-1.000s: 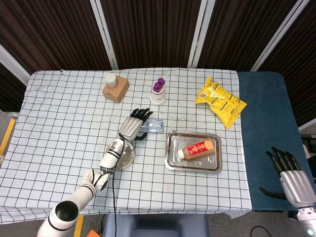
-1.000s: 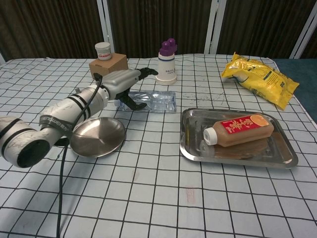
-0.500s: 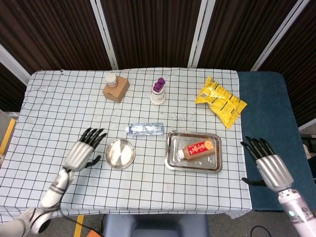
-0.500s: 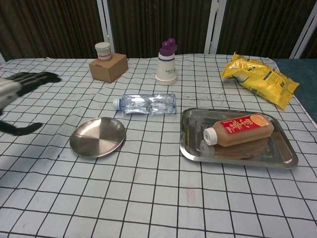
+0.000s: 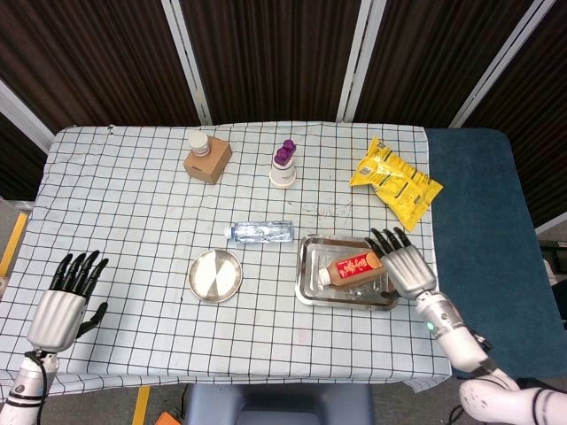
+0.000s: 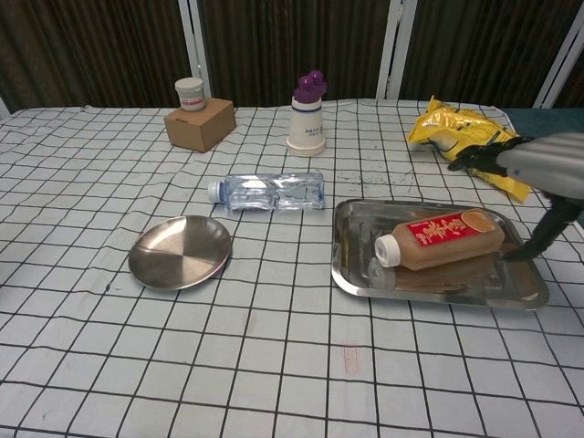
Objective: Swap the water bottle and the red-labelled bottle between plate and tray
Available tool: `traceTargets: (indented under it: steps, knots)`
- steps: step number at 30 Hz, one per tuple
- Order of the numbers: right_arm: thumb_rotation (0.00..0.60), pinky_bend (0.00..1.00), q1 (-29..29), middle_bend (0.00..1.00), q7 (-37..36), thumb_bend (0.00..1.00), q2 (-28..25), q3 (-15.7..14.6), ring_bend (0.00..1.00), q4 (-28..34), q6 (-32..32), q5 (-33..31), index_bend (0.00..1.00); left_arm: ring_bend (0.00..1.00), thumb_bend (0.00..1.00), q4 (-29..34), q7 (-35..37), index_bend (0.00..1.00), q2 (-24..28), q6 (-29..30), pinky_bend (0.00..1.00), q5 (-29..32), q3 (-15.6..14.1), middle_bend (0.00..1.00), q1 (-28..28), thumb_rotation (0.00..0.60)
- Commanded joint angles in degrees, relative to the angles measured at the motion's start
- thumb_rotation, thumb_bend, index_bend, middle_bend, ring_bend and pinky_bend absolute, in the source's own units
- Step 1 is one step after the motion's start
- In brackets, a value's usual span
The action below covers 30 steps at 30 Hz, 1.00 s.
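The clear water bottle lies on its side on the checked cloth, between the round steel plate and the steel tray. The red-labelled bottle lies in the tray, white cap to the left. My right hand hovers open over the tray's right end, fingers spread, just right of the red-labelled bottle and not touching it. My left hand is open near the table's front left edge, far from the plate; the chest view does not show it.
A yellow snack bag lies at the back right. A white cup with a purple top and a cardboard box with a small jar on it stand at the back.
My left hand let go of the water bottle on the cloth and drew back to the front left edge. My right hand came in from over the table's blue right end to above the tray's right end.
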<state>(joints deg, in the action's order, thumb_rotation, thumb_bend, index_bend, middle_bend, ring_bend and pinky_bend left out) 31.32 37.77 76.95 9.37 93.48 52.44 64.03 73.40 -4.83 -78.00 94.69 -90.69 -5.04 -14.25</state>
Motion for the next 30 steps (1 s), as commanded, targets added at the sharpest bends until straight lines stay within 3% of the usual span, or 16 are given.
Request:
traceTargets:
  steps: [1, 4, 9, 13, 16, 18, 21, 24, 30]
  knots:
    - [0.600, 0.00, 6.4, 0.00, 5.5, 0.15, 8.5, 1.1, 0.00, -7.5, -3.8, -7.3, 0.00, 0.00, 0.36, 0.3, 0.6, 0.00, 0.3, -0.4, 0.02, -0.6, 0.3, 0.00, 0.3, 0.600]
    - [0.600, 0.00, 8.4, 0.03, 5.6, 0.19, 11.4, 1.2, 0.00, -10.8, -4.3, -8.9, 0.04, 0.00, 0.36, 0.5, 0.4, 0.00, 0.4, -1.0, 0.02, -0.9, 0.7, 0.00, 0.5, 0.600]
    - [0.600, 0.01, 9.9, 0.15, 4.9, 0.29, 14.0, 1.0, 0.00, -14.3, -3.3, -9.8, 0.26, 0.00, 0.36, 0.3, -0.2, 0.00, 0.1, -1.5, 0.02, -1.4, 1.4, 0.00, 0.8, 0.600]
    - [0.600, 0.12, 10.8, 0.32, 3.4, 0.37, 15.3, 0.8, 0.14, -16.2, -3.6, -10.2, 0.48, 0.00, 0.36, 0.2, 0.0, 0.00, 0.1, -2.5, 0.02, -1.4, 1.9, 0.00, 0.9, 0.600]
    - [0.600, 0.24, 11.0, 0.46, 1.8, 0.47, 15.6, 0.2, 0.25, -17.3, -3.2, -8.6, 0.64, 0.00, 0.36, 0.2, 0.1, 0.00, 0.2, -3.0, 0.02, -1.4, 2.3, 0.00, 0.9, 0.600]
    - [0.600, 0.39, 10.5, 0.58, -0.4, 0.50, 16.1, -0.1, 0.39, -18.2, -1.5, -6.3, 0.77, 0.00, 0.36, 0.3, 0.4, 0.00, 0.3, -3.3, 0.02, -1.7, 2.4, 0.00, 1.0, 0.600]
    - [0.600, 0.63, 9.6, 0.67, -4.7, 0.51, 16.2, -0.4, 0.55, -18.6, 1.4, -1.7, 0.86, 0.00, 0.36, 0.3, 0.7, 0.00, 0.4, -3.6, 0.02, -1.8, 2.7, 0.00, 1.2, 0.600]
    - [0.600, 0.82, 8.4, 0.75, -9.3, 0.57, 14.4, -0.3, 0.68, -15.1, 4.9, 2.7, 0.89, 0.00, 0.36, 0.5, 0.7, 0.00, 0.4, -3.9, 0.02, -1.9, 2.9, 0.00, 1.3, 0.600]
    - [0.600, 0.86, 6.9, 0.78, -10.5, 0.61, 5.3, -1.6, 0.70, 3.1, 8.8, 10.0, 0.89, 0.00, 0.36, 0.8, 0.6, 0.00, 0.6, -3.8, 0.02, -2.7, 3.2, 0.00, 1.6, 0.600]
